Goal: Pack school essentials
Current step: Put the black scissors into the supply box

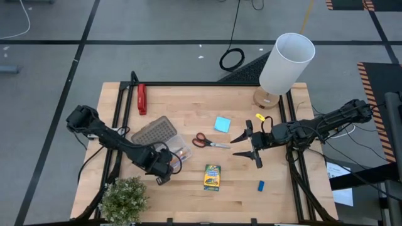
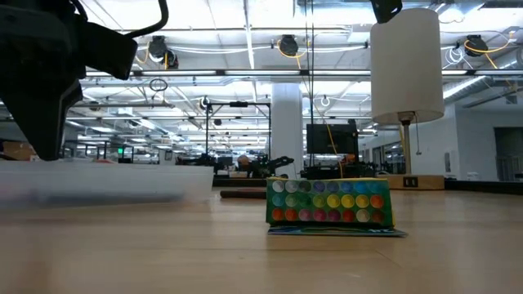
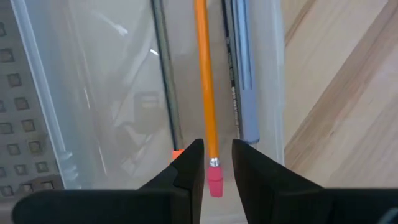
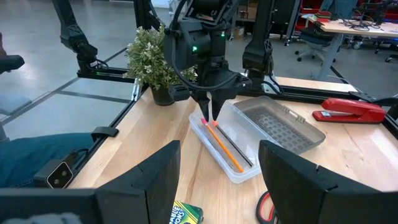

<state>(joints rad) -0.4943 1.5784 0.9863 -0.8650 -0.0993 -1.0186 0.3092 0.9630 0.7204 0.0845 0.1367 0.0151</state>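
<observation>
The left end effector (image 3: 216,163) is hanging over the clear plastic case (image 4: 245,163), its fingers (image 3: 186,168) sitting slightly apart around the eraser end of the orange pencil (image 3: 205,93), which is lying in the case between a dark pencil (image 3: 166,87) and a blue pen (image 3: 244,81). The right end effector (image 1: 246,145) is hovering partly open above the tabletop (image 1: 188,194), near the red-handled scissors (image 1: 202,141), light-blue square notepad (image 1: 222,123), yellow-green crayon box (image 1: 212,177) and tiny blue eraser (image 1: 260,185).

High looks straight down; low sits level, near my crayon box (image 2: 330,202); both wrist views share the orange pencil (image 3: 205,93)
</observation>
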